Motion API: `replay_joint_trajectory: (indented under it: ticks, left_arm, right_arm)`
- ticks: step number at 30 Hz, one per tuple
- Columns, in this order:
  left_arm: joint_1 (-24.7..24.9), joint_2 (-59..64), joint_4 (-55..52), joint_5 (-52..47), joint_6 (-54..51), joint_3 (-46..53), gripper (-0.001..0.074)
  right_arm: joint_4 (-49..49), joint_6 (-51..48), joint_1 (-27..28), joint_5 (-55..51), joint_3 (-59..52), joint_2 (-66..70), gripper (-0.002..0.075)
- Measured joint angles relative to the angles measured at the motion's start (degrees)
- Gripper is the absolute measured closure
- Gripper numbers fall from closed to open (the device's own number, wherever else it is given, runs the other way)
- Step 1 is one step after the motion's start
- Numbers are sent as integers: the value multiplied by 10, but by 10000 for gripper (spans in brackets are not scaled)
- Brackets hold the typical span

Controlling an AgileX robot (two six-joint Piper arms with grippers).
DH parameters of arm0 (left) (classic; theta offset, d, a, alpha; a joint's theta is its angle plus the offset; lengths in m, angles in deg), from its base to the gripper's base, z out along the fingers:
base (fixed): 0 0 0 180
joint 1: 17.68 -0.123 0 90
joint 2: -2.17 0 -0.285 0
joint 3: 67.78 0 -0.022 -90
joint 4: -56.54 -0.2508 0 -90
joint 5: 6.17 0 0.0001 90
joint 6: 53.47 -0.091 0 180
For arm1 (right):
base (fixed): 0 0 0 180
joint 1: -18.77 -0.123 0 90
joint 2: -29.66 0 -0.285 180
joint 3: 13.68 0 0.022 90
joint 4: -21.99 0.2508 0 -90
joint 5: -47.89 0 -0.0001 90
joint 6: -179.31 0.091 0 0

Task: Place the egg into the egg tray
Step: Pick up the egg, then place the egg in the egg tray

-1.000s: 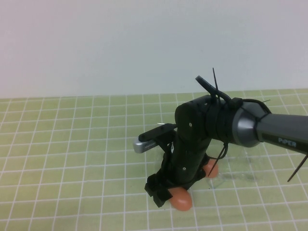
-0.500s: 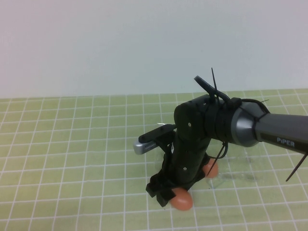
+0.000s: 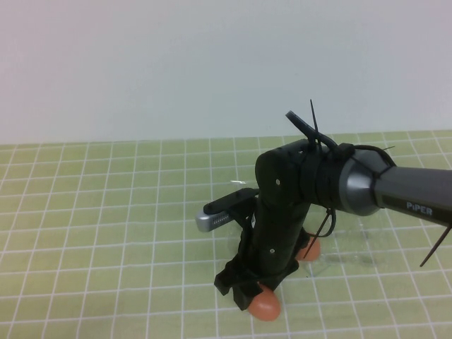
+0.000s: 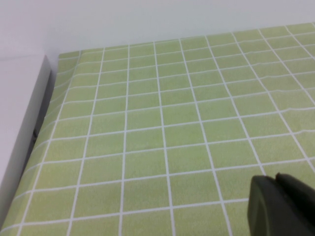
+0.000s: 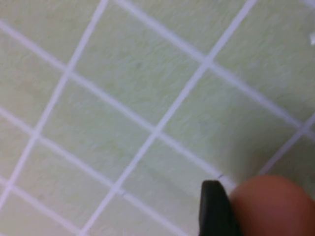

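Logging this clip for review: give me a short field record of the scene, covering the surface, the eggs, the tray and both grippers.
surface: green grid mat
egg at gripper: orange-brown egg at the tip of the right gripper, low over the mat; also seen in the right wrist view
second egg: behind the right arm, partly hidden
egg tray: clear tray, faint, around the second egg
right gripper: pointing down near the front edge
left gripper: only a dark tip shows in its wrist view, over bare mat
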Motion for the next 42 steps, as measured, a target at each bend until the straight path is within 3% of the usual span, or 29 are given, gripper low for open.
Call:
replay_joint_trajectory:
  ticks: [8, 12, 16, 23, 29, 42]
  left_arm:
    - [0, 0, 0, 0, 0, 0, 736]
    - [0, 0, 0, 0, 0, 0, 736]
    - [0, 0, 0, 0, 0, 0, 736]
    - [0, 0, 0, 0, 0, 0, 737]
    - [0, 0, 0, 0, 0, 0, 736]
    - [0, 0, 0, 0, 0, 0, 737]
  right_arm:
    - [22, 0, -23, 5, 0, -117, 339]
    - [22, 0, -23, 61, -30, -212, 339]
    - [22, -5, -23, 183, -129, -321, 339]
    - [47, -15, -23, 506, -402, -437, 339]
    - [126, -21, -23, 778, -551, -423, 339]
    - [230, -90, -23, 990, -567, -271, 339]
